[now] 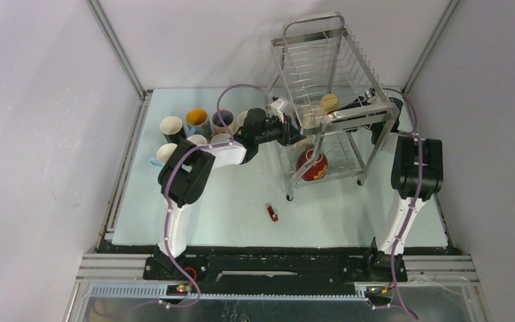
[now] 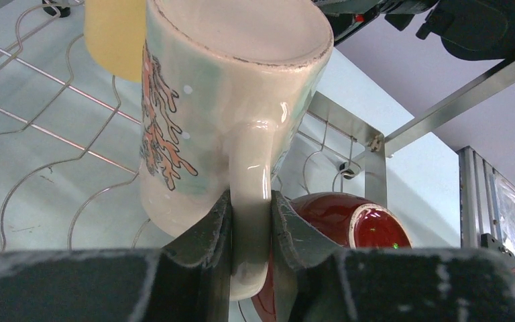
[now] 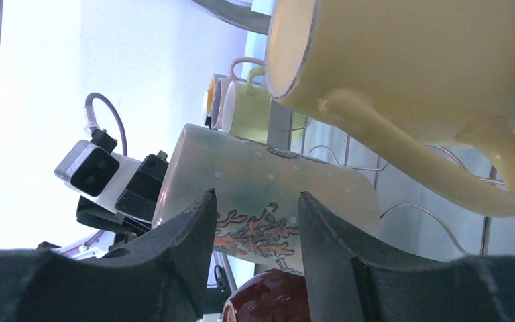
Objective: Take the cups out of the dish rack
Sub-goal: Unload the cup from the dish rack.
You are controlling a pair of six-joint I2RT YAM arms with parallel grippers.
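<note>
Left gripper [image 2: 250, 218]: my fingers are clamped on the handle of the cream patterned mug [image 2: 228, 87]. It sits inside the dish rack [image 1: 312, 38], toward the table's far right corner, with the yellow mug [image 3: 409, 54] beside it and the dark red mug [image 2: 338, 218] below.

Right gripper [image 3: 258, 221]: fingers apart, gripping nothing.

Other cups [image 1: 197, 119] stand grouped near the far left corner.
</note>
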